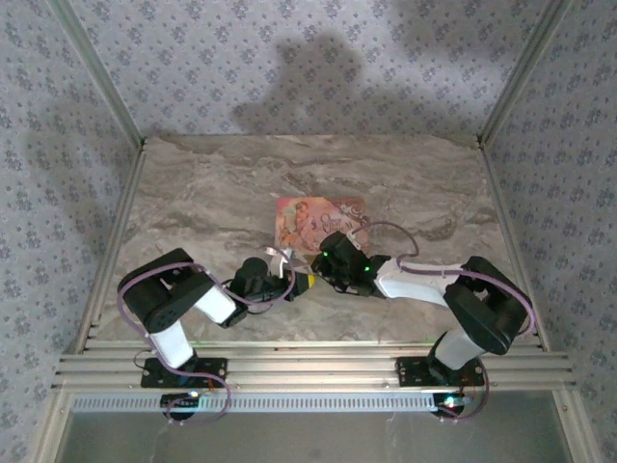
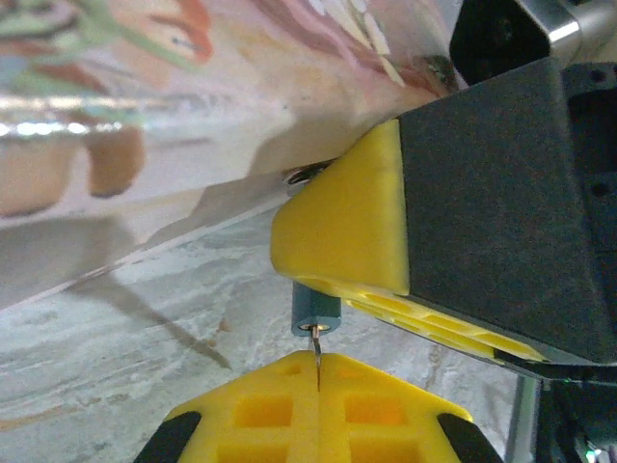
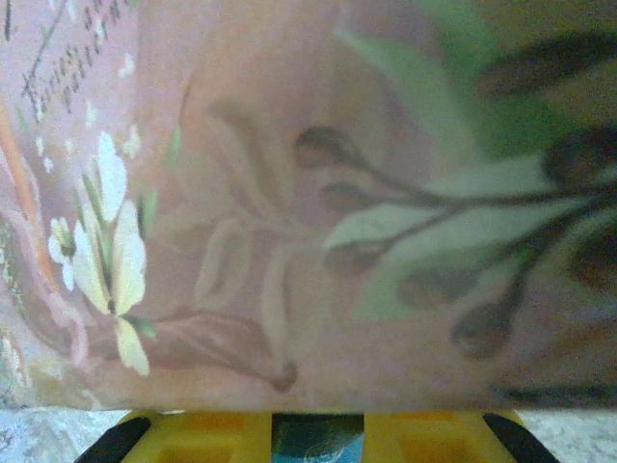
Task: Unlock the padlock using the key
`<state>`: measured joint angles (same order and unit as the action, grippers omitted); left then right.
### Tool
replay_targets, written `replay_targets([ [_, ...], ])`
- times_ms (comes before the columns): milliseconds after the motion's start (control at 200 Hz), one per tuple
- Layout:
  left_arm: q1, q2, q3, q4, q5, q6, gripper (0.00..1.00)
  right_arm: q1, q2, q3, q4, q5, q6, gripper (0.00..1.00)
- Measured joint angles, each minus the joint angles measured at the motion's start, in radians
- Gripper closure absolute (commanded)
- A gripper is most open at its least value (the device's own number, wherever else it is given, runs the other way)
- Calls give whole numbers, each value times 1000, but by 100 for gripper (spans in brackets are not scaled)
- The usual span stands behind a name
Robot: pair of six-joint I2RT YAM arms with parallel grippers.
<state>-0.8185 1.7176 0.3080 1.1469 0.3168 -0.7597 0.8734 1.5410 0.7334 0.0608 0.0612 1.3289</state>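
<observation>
Padlock (image 2: 315,311), small bluish-grey metal, sat clamped in the right gripper (image 3: 318,422) just beside the glossy pink floral box (image 3: 289,193). The left gripper (image 2: 318,362), jaws closed, pinched a thin key (image 2: 315,340) touching its end, over the marbled table (image 2: 116,367).

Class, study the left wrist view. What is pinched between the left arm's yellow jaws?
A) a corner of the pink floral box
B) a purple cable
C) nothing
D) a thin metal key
D: the left jaws are shut on a thin metal key, whose tip reaches up to the small bluish-grey padlock.
</observation>
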Motion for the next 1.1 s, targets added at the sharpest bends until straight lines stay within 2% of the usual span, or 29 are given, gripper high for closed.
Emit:
replay_targets([
  [135, -42, -26, 4, -51, -85, 111, 100, 0, 0, 0, -2, 4, -2, 100],
  [345, -169, -76, 23, -163, -328, 394, 100, -1, -18, -1, -43, 2, -13, 100],
  [425, -190, -77, 27, -178, -373, 462, 100, -2, -22, -2, -50, 0, -16, 86],
  [555, -203, -80, 30, -183, -397, 517, 100, -2, -27, -3, -58, -1, -16, 71],
  [635, -205, -80, 29, -197, -396, 533, 100, -2, -29, -8, -66, -7, -19, 55],
  [695, -209, -80, 29, -201, -393, 536, 100, 0, -37, -8, -60, -30, -12, 48],
  [1099, -212, -97, 30, -216, -393, 543, 100, 10, -51, -9, -69, -65, -9, 48],
])
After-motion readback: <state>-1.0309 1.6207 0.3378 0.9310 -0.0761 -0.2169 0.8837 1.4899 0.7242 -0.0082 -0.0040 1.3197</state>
